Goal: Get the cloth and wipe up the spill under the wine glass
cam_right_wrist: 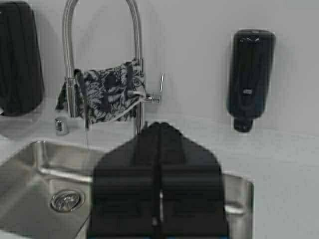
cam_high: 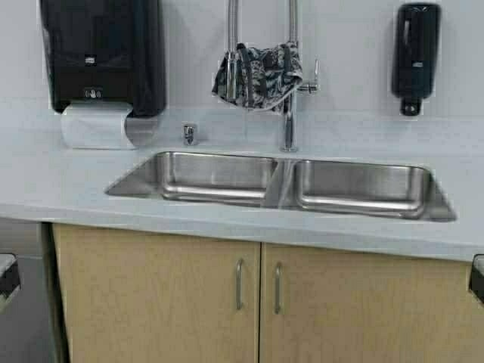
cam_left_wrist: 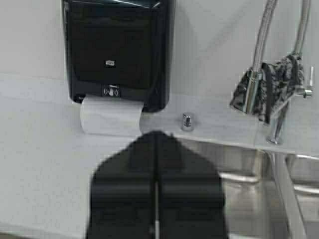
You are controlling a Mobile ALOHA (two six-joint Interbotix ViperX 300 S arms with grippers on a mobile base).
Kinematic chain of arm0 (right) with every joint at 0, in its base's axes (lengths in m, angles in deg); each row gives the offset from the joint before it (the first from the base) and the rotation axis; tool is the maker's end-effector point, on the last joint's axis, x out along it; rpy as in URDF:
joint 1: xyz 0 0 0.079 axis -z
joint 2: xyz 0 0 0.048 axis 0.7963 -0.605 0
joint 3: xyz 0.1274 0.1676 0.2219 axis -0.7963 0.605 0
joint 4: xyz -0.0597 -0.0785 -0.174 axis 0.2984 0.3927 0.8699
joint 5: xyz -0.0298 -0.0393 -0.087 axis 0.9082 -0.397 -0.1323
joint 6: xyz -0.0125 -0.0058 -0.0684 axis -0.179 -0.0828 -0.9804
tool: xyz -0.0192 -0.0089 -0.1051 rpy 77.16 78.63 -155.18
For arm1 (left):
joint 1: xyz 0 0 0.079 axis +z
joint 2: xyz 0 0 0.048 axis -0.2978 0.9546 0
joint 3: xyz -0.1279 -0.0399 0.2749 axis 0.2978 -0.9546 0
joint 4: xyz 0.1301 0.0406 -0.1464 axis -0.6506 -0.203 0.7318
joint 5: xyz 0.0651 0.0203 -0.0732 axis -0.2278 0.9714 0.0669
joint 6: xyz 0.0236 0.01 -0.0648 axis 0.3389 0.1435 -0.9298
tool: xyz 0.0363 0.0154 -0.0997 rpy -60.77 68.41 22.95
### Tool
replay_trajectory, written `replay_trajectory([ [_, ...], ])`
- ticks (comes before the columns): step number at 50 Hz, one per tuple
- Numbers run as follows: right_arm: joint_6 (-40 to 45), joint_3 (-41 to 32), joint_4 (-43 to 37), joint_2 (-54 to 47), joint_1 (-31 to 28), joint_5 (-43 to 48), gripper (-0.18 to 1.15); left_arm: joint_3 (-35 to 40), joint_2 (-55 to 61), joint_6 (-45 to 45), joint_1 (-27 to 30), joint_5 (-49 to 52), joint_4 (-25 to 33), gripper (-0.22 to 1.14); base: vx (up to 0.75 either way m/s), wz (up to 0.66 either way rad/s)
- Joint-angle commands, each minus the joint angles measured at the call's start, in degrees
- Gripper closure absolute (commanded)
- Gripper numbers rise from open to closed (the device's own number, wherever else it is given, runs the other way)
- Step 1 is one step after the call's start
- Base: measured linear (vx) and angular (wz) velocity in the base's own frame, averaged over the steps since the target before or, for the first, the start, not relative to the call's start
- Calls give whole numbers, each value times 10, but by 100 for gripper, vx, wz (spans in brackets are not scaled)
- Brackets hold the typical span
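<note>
The cloth [cam_high: 257,76], dark with a white leafy print, hangs draped over the tall spring faucet [cam_high: 288,113] behind the sink. It also shows in the left wrist view [cam_left_wrist: 271,87] and the right wrist view [cam_right_wrist: 104,94]. The wine glass and the spill are out of view. My left gripper [cam_left_wrist: 156,137] is shut and empty, held back in front of the counter near the paper towel dispenser side. My right gripper [cam_right_wrist: 159,127] is shut and empty, held back in front of the right basin. Both arms sit at the bottom corners of the high view.
A double stainless sink [cam_high: 280,185] is set in the pale counter [cam_high: 45,181]. A black paper towel dispenser [cam_high: 102,57] with white paper hangs at the left wall, a black soap dispenser [cam_high: 415,53] at the right. Wooden cabinet doors [cam_high: 257,302] are below.
</note>
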Motion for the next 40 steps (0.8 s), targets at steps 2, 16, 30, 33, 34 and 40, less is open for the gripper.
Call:
replay_trajectory([
  [2, 2, -18, 4, -10, -2, 2, 91, 6, 3, 0, 0, -4, 0, 89, 31, 4],
  [16, -1, -36, 18, -9, -38, -65, 91, -4, -24, -11, -9, 1, -1, 89, 30, 7],
  [30, -2, -89, 19, -92, -181, -75, 91, -23, -82, -18, -13, 18, 0, 89, 28, 1],
  [33, -2, -98, 19, -134, -192, -55, 91, -25, -86, -17, -13, 18, 0, 89, 25, -4],
  [34, -2, -102, 19, -150, -194, -47, 91, -25, -87, -17, -13, 18, 0, 89, 24, -5],
  [40, -1, -118, 19, -251, -197, 20, 91, -24, -83, -17, -13, 18, 1, 89, 22, -5],
])
